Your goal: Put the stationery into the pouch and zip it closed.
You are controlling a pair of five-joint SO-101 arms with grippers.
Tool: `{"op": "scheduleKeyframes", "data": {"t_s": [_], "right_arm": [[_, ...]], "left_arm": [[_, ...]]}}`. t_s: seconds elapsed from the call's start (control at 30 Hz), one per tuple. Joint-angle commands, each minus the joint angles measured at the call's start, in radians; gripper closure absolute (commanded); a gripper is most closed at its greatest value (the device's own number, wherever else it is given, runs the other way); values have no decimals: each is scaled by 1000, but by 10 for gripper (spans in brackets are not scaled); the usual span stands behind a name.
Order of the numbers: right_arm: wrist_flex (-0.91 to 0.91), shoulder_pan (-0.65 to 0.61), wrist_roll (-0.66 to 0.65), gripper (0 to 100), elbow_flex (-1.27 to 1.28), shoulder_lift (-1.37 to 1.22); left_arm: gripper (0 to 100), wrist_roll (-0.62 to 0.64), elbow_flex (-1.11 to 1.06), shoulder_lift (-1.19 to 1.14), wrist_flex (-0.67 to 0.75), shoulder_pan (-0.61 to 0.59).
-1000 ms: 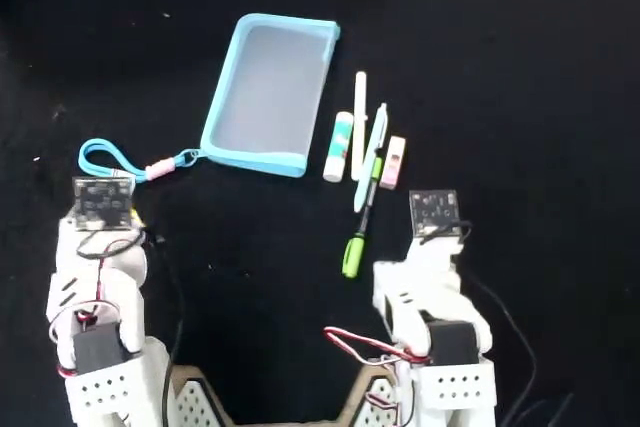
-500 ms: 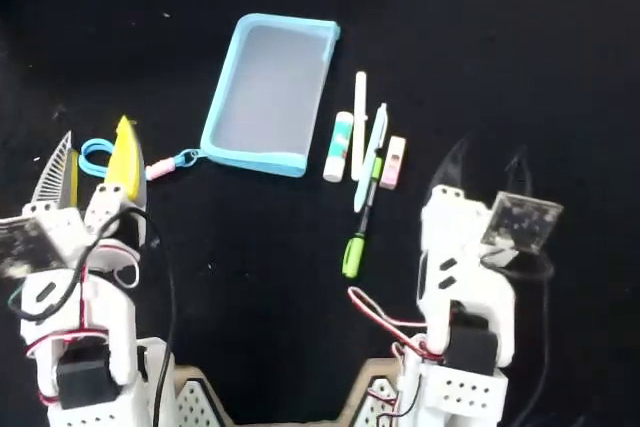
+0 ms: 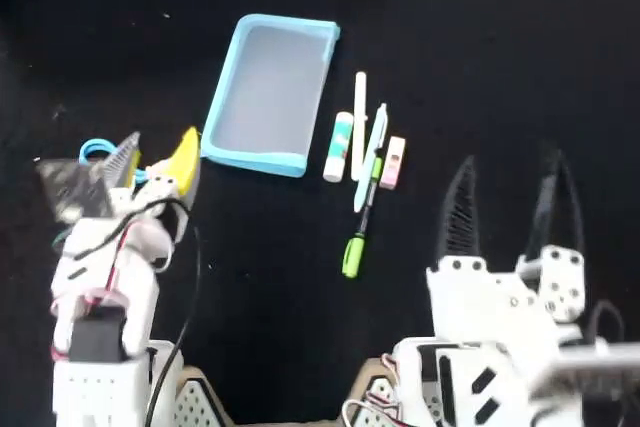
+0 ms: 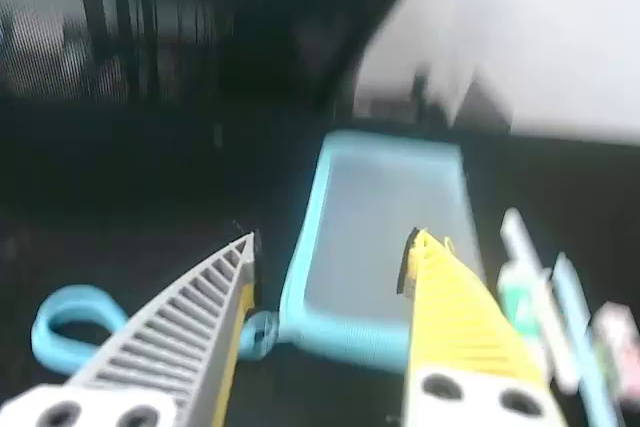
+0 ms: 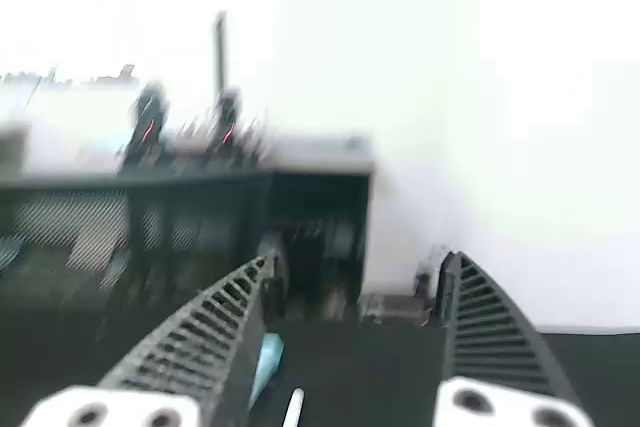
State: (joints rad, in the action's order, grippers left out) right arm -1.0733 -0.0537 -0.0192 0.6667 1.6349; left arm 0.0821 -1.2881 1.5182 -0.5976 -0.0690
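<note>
Black worktop (image 3: 520, 57) held the pale-blue pouch (image 3: 268, 95), with the stationery (image 3: 360, 147) in a row just beside it, none apparently inside; left jaws gaped near the pouch's strap end; right jaws gaped past the stationery, farther from the pouch; loading seemingly hadn't begun, so next the green marker (image 3: 352, 255) needed grasping.

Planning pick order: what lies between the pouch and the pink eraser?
In the high view: glue stick, white pen, blue pen and the green marker's far end.
</note>
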Motion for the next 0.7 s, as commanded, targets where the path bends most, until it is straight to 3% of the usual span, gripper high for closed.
{"op": "scheduleKeyframes", "data": {"t_s": [0.0,0.13,0.27,0.47,0.67], "right_arm": [[-84,-64,-64,740,-62,-272],[-97,-112,-49,740,-1,-515],[41,-204,23,740,137,-711],[318,-305,198,740,331,-908],[404,-285,226,740,390,-987]], "left_arm": [[757,-41,76,-230,60,7],[756,-54,168,-503,77,5],[758,-149,337,-792,31,-31],[758,-153,670,-1209,-140,-111],[756,-167,984,-1461,-310,-114]]}}
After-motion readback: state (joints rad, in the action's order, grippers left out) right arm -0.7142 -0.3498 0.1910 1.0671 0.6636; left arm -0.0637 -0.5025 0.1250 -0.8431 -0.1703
